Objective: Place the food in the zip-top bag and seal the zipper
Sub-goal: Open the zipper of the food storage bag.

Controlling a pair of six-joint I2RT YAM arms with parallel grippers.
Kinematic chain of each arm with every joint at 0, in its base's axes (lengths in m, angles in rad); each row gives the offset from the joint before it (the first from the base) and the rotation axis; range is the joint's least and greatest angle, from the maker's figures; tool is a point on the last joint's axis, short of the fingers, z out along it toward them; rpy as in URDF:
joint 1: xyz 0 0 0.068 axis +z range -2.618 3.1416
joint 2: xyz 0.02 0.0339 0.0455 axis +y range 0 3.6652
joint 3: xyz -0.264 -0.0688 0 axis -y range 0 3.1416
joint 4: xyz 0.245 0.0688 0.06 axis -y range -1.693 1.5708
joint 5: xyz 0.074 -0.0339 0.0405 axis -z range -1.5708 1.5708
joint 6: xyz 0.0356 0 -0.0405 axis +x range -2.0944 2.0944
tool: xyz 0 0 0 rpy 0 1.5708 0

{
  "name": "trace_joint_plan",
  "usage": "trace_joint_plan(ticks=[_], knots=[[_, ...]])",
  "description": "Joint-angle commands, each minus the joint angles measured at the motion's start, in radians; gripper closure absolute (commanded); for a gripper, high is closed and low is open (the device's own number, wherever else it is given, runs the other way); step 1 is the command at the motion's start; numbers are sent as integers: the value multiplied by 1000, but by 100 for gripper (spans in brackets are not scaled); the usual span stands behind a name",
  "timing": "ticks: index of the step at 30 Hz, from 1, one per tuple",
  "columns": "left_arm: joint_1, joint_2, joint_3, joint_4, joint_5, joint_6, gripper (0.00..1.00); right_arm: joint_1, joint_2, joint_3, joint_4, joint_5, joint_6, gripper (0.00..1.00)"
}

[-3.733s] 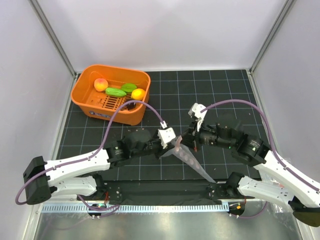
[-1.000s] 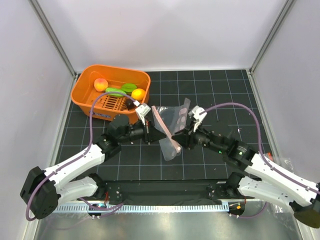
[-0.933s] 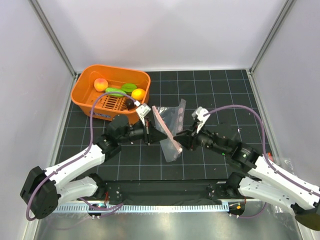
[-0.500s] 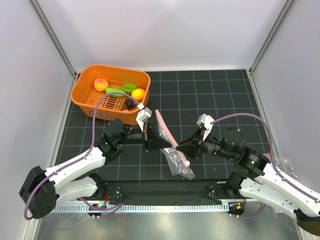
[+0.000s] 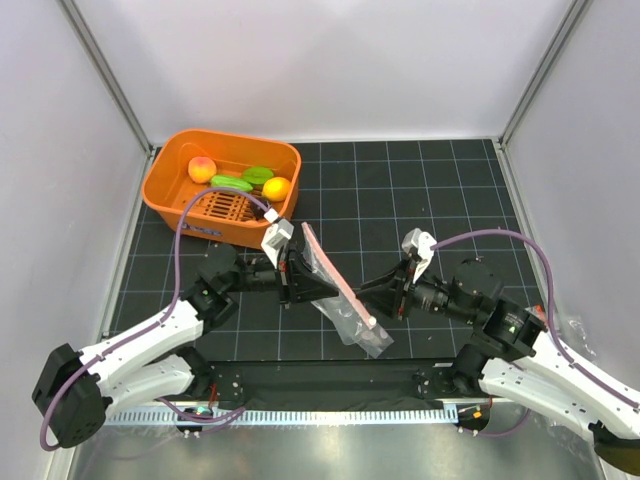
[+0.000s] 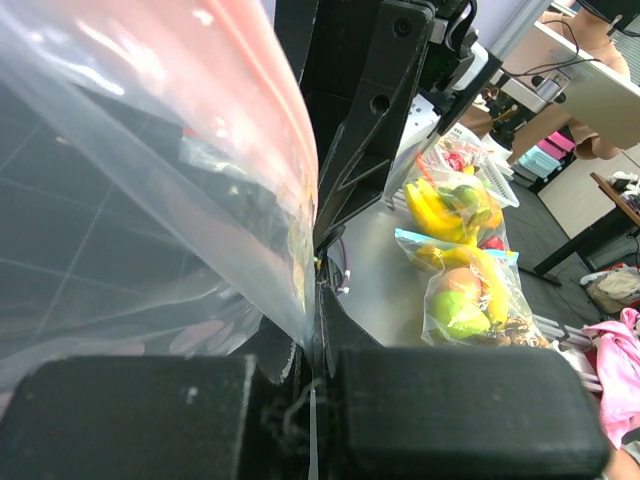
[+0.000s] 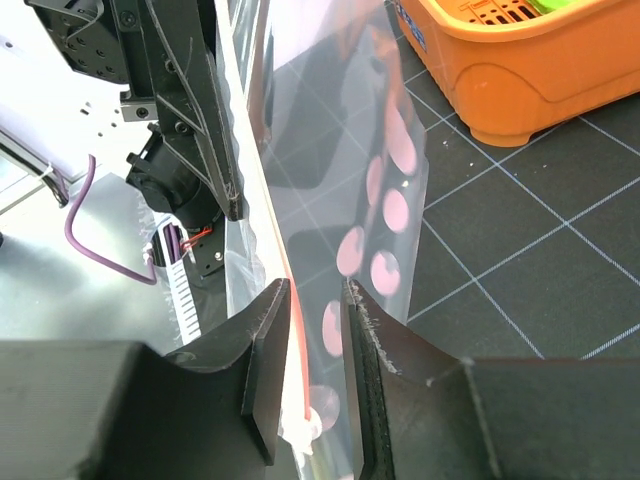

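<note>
Well, my left gripper (image 6: pixel 310 365) is pinched tight on the zip-top bag (image 5: pixel 352 316) and my right gripper (image 7: pixel 312 302) is part open around its zipper (image 5: pixel 330 272); the bag hangs between them above the table (image 5: pixel 450 190); the food (image 5: pixel 276 187) lies in the orange basket (image 5: pixel 165 205), well apart.

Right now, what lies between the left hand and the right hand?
The zip-top bag: its pink-red zipper spans from the left hand to the right hand, only the left pinching it; the top view shows this.

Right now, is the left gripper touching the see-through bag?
Touching. The left wrist view shows the left gripper shut on the zip-top bag, its plastic pinched between the closed jaws.
</note>
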Motion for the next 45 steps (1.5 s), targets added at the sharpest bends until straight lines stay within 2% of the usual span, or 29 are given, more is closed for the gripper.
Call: trace_joint_plan(ticks=[1, 15, 25, 37, 45], knots=[[-3, -14, 0, 47, 1, 19, 100, 3, -7, 3, 27, -9, 6, 67], [-3, -20, 1, 28, -9, 31, 100, 3, 44, 11, 41, -72, 5, 68], [-3, 1, 9, 21, -2, 30, 100, 3, -76, -14, 35, 43, 5, 69], [-3, -3, 7, 21, -5, 30, 100, 3, 28, 1, 52, -67, 2, 70], [-4, -2, 17, -18, -25, 51, 99, 4, 25, -2, 75, -124, 5, 70]])
